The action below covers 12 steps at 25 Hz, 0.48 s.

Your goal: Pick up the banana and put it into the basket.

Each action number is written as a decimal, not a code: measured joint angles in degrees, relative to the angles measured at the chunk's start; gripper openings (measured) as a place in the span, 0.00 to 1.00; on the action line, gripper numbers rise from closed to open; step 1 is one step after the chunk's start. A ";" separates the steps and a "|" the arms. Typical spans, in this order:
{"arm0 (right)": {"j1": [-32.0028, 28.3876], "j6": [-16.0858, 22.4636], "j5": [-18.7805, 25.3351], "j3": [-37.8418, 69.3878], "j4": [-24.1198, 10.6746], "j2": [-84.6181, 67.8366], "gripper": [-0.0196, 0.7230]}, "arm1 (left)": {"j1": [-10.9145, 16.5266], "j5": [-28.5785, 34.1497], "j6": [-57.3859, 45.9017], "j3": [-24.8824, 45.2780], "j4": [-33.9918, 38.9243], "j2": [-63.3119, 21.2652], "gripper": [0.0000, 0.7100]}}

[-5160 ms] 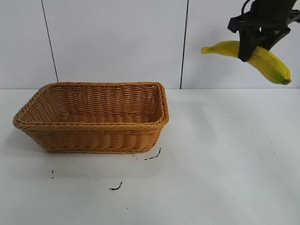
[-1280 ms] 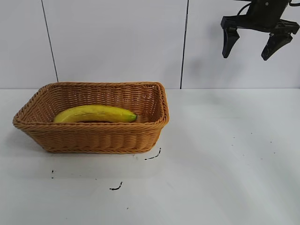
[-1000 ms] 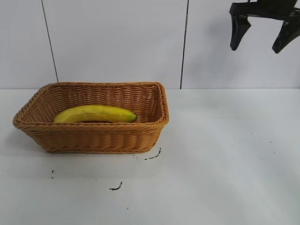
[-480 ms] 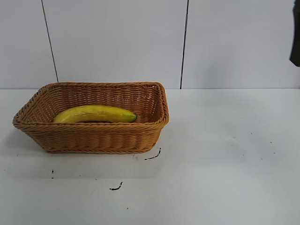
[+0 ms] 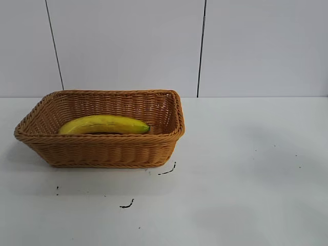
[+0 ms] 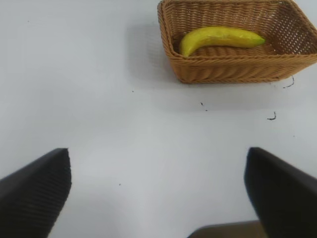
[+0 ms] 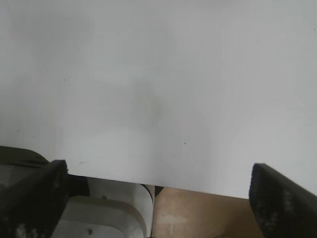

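Marks (image 5: 126,205) of black are noted on the white table (image 5: 246,179) nearest the exterior camera, short dark squiggles just in front of the basket's near wall. Behind them the basket (image 5: 102,151) is set on the table toward the left side of the exterior view, upright, its braided rim unobstructed. The banana (image 5: 104,124) is found inside the basket, laid lengthwise on the floor of it, with its dark-green tip pointed toward the basket's right end wall and its paler end toward the left. A pale panelled wall (image 5: 128,46) is seen behind the table.

No arm is recorded in the exterior view. In the left wrist view the left gripper (image 6: 158,193) is observed with its two dark fingers (image 6: 34,191) spread wide and nothing between them; the table lies beneath it, and the basket with the banana in it is seen well apart from it, farther off. In the right wrist view the right gripper (image 7: 156,203) is likewise seen spread wide and empty, held over bare table near the table's edge, with neither banana nor basket in its view.
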 joint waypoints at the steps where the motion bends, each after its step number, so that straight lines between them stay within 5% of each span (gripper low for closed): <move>1: 0.00 0.00 0.33 1.10 -0.06 -2.87 0.96 | 0.00 0.00 0.00 0.00 0.00 0.00 0.97; 12: 0.00 0.24 -0.52 2.05 -0.05 -27.61 0.96 | 0.00 0.00 0.00 0.00 0.00 0.00 0.97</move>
